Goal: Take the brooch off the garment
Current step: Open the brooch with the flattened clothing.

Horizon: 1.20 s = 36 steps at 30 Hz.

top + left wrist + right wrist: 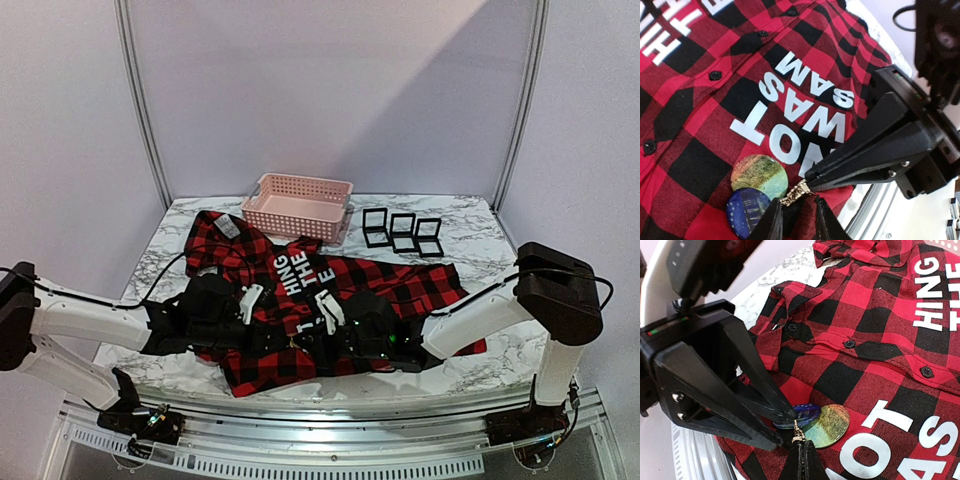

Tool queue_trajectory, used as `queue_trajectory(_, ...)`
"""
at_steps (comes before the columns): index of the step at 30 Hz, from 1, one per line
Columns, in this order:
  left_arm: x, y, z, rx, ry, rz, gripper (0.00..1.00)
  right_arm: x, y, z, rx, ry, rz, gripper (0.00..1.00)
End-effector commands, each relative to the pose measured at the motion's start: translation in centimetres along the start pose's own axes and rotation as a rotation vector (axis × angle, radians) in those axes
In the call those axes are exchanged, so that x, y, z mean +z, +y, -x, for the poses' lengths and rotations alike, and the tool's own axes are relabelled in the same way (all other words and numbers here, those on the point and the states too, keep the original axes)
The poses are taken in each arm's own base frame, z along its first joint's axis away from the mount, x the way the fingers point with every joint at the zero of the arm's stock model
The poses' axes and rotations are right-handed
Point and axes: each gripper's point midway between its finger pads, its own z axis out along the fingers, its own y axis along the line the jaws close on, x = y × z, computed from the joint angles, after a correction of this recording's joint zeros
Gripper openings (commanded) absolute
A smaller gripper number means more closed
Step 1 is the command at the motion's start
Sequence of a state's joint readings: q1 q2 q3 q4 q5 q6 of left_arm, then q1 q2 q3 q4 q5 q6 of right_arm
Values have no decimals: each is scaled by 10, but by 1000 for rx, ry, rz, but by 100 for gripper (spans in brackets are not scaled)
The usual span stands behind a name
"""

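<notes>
The red-and-black plaid garment [400, 280] lies flat on the marble table, white lettering up. The brooch sits near its front hem: a rainbow disc [760, 175], a blue disc [746, 210] and a gold glittery link [796, 192]. In the right wrist view the discs [830, 424] lie just ahead of my fingers. My right gripper [802, 444] is shut on the gold link; it also shows in the left wrist view [811, 181]. My left gripper [795, 209] is part open right beside the link, and shows in the right wrist view [782, 429]. Both grippers [305, 338] meet over the hem.
A pink slotted basket [298, 205] stands at the back of the table. Three small open black boxes [403, 232] sit to its right. A white label [228, 227] lies at the shirt's collar. The table's front rail [300, 445] is just below the hem.
</notes>
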<state>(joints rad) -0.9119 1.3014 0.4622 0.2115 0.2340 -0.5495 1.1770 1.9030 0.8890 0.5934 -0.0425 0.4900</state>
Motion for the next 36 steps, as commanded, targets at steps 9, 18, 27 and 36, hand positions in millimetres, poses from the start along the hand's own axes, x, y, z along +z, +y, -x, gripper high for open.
queue_trajectory(9,3,12,-5,6,-12,7,27,-9,17,11,-7,-29,63,0)
queue_trajectory(18,-1,5,-4,11,-17,-68,32,-10,20,12,-6,-31,82,0)
queue_trajectory(27,1,5,-11,4,3,-85,27,-10,23,10,-4,-27,95,0)
queue_trajectory(36,3,8,-10,-11,-1,-89,23,-10,23,11,-4,-27,101,0)
